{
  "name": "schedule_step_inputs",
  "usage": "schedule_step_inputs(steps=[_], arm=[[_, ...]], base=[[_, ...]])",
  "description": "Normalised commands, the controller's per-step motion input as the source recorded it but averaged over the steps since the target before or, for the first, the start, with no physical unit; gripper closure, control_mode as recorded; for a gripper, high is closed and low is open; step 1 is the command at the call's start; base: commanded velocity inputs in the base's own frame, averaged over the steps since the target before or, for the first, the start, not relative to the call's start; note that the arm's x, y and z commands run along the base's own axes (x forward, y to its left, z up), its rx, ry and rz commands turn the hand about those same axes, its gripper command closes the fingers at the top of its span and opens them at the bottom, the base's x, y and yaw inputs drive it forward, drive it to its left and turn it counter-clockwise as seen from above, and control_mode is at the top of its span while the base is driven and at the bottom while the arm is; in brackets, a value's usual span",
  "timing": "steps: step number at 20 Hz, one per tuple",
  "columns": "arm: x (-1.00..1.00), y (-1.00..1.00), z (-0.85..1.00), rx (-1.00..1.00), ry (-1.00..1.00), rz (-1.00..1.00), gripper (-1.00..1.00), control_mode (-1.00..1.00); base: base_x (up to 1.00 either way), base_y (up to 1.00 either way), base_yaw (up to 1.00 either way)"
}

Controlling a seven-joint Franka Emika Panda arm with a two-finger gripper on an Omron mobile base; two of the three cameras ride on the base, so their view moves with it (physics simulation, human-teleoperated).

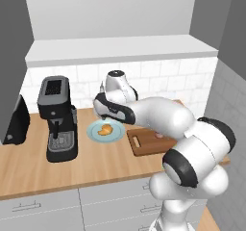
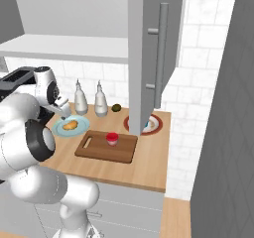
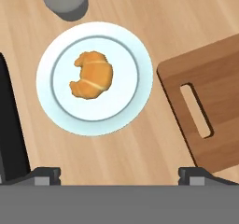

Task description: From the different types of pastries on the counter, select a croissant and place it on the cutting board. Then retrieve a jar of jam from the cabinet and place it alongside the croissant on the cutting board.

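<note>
Hand view: the arm (image 1: 158,114) reaches left over the counter (image 1: 43,170), gripper (image 3: 119,174) above one plate (image 3: 135,97) holding one croissant (image 3: 92,75), jaws wide apart. One board (image 2: 99,150) carries one jar (image 2: 112,139).

My arm (image 1: 166,117) is built of fat, glossy white segments, rounded like capsules and swelling into bulbous shells at each joint. Between the shells sit dark, nearly black rings and end caps; one broad black disc caps the big elbow nearest the left base camera. My wrist section is black on its underside with a thin pale stripe running along it. A smooth white column rises from my base (image 1: 175,215). My gripper (image 3: 119,174) ends in two small dark grey fingertips (image 3: 44,175), blocky and square-edged, with lighter grey inner faces.
</note>
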Motion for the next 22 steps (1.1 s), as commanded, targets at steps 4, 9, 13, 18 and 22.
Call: schedule_step_inputs(steps=[4, 9, 13, 18, 22], arm=[[0.16, 0.0, -0.01, 0.0, 0.0, 0.0, -1.0, -1.0], [0.27, 0.0, -0.04, 0.0, 0.0, 0.0, -1.0, -1.0], [0.42, 0.0, -0.15, 0.0, 0.0, 0.0, -1.0, -1.0], [0.47, 0.0, -0.29, 0.0, 0.0, 0.0, -1.0, -1.0], [0.35, 0.04, -0.35, 0.0, 0.0, -0.01, -1.0, -1.0]], base=[[0.0, 0.0, 0.0], [0.0, 0.0, 0.0], [0.0, 0.0, 0.0], [0.0, 0.0, 0.0], [0.0, 0.0, 0.0]])
